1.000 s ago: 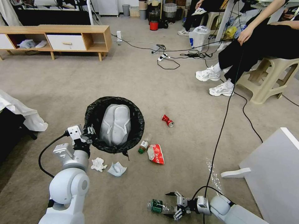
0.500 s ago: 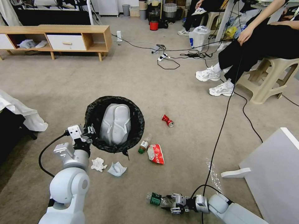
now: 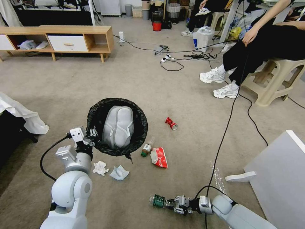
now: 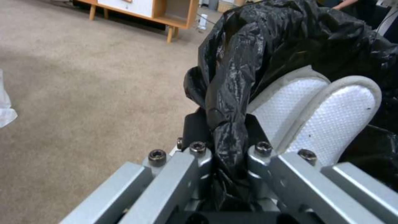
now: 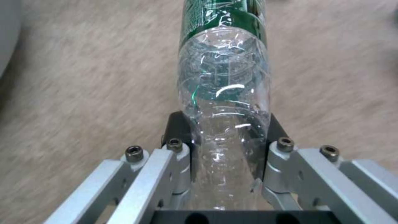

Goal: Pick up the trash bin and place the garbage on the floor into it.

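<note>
Garbage bottle (image 5: 224,93) lies clamped between right gripper (image 5: 226,146) jaws.

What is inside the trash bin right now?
Inside the trash bin a pair of white shoe-like items lies insole-up against the black liner. They hide whatever lies under them. The left hand pinches the bin's liner at its rim.

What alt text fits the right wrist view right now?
The right claw is shut on a clear plastic bottle with a green label, its fingers squeezing the crumpled end, above beige carpet.
</note>
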You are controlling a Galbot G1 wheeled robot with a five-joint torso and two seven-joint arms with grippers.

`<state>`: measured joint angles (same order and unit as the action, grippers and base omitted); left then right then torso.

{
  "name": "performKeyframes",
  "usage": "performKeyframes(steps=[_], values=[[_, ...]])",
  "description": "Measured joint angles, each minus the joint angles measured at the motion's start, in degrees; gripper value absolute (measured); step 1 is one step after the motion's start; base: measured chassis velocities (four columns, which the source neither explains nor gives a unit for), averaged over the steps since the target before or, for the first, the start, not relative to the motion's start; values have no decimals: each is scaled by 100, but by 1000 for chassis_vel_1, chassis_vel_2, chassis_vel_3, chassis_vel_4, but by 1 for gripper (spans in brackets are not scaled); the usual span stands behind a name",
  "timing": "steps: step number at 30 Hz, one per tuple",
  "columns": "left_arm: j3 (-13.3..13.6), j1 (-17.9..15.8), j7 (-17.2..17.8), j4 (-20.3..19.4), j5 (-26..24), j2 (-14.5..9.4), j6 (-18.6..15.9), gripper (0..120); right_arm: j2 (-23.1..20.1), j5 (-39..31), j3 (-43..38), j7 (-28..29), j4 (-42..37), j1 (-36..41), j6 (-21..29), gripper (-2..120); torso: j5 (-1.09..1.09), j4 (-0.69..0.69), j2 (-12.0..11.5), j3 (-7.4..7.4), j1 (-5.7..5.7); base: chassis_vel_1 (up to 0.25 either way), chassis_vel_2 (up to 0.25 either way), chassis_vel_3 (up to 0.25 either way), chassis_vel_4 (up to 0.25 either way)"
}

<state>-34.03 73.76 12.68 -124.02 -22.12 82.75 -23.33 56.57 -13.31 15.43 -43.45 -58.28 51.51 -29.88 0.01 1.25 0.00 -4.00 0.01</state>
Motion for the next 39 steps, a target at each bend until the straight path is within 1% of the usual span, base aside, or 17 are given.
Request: performKeyframes(steps=[4,5,7,9,10,11,13,14,17,18,19,21,25,30,36,38,39], values=[[14,1,41,-34,-40,-24,-56,5,-107,-21,-281,59,-296,113,24,20,-2,0,0,0,0,0,0,0,0],[18,-2,70,-47,-59,-32,-98,5,-154,-42,-399,81,-443,172,42,20,1,2,0,0,0,0,0,0,0],[21,-6,142,-93,-115,-46,-207,5,-276,-82,-790,131,-821,344,73,20,-3,0,0,0,0,0,0,0,0],[19,-6,159,-112,-140,-51,-238,5,-308,-99,-922,144,-947,405,79,20,-2,0,0,0,0,0,0,0,0],[2,-4,188,-153,-188,-63,-306,5,-414,-183,-1329,179,-1319,589,110,20,-1,1,0,1,0,0,0,0,0],[2,-4,188,-153,-188,-63,-306,5,-414,-183,-1329,179,-1319,589,110,20,-1,1,0,1,0,0,0,0,0],[-21,5,195,-178,-204,-73,-328,5,-496,-285,-1733,186,-1707,752,146,20,-1,1,0,1,0,0,0,0,0],[-21,5,195,-178,-204,-73,-328,5,-496,-285,-1733,186,-1707,752,146,20,-1,1,0,1,0,0,0,0,0],[-60,36,197,-211,-226,-81,-337,5,-586,-465,-2221,200,-2149,923,199,20,-3,0,0,1,0,0,0,0,0],[-77,52,197,-215,-234,-84,-337,5,-610,-534,-2405,203,-2310,980,220,20,0,0,0,1,0,0,0,0,0],[-77,52,197,-215,-234,-84,-337,5,-610,-534,-2405,203,-2310,980,220,20,0,0,0,1,0,0,0,0,0],[-86,73,197,-216,-238,-91,-337,5,-639,-640,-2694,210,-2562,1063,247,20,-3,1,0,1,0,0,0,0,0],[-90,84,197,-216,-241,-98,-334,5,-641,-785,-2912,235,-2819,1111,304,20,0,0,0,1,0,0,0,0,0],[-116,95,215,-214,-268,-138,-330,5,-620,-1088,-3249,342,-3372,1110,445,20,-2,0,0,1,0,0,0,0,0],[-127,113,220,-204,-285,-158,-332,5,-615,-1311,-3432,424,-3769,1058,555,20,-1,0,0,0,0,0,0,0,0],[-99,143,232,-186,-291,-177,-344,5,-634,-1442,-3489,487,-4114,992,630,20,-2,0,0,0,0,0,0,0,0],[-99,143,232,-186,-291,-177,-344,5,-634,-1442,-3489,487,-4114,992,630,20,-2,0,0,0,0,0,0,0,0]])
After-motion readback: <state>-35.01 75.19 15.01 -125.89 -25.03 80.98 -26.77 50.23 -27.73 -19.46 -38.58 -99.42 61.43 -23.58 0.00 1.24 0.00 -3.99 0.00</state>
